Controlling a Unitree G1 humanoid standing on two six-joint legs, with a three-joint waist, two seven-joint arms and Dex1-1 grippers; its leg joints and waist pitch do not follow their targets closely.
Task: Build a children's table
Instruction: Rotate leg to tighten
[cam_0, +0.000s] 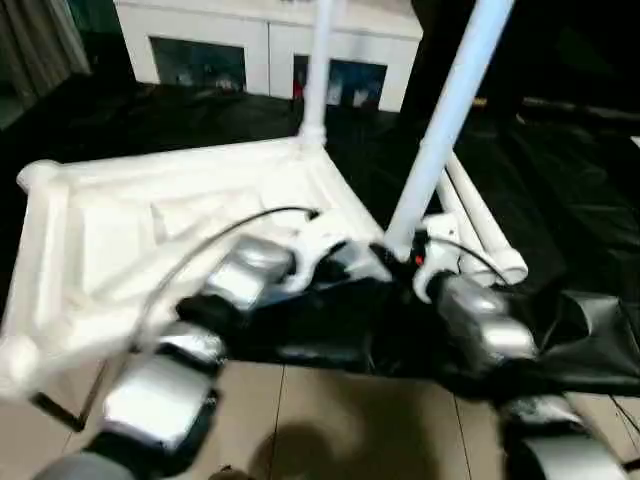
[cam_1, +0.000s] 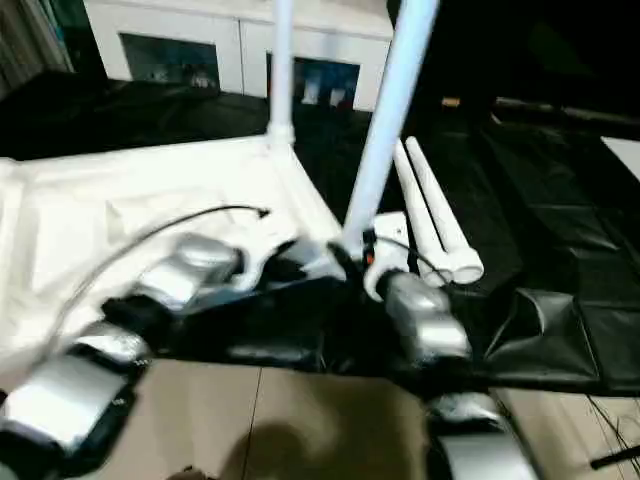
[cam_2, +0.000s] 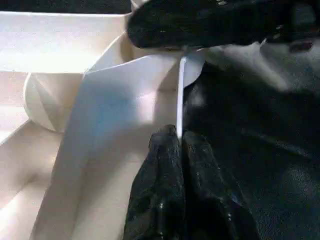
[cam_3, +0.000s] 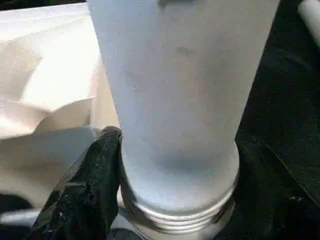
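Wooden floor (cam_0: 340, 410) meets black-covered work table (cam_0: 560, 200); white cabinet (cam_0: 270, 40) behind.

I can read no text, label, brand, number or sign on anything before my jaws.

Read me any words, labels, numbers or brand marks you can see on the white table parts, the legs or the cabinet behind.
None can be read.
Children's table: plain white, no print visible.
Legs: plain white, no label.
Cabinet: things behind its glass doors are too blurred to read.
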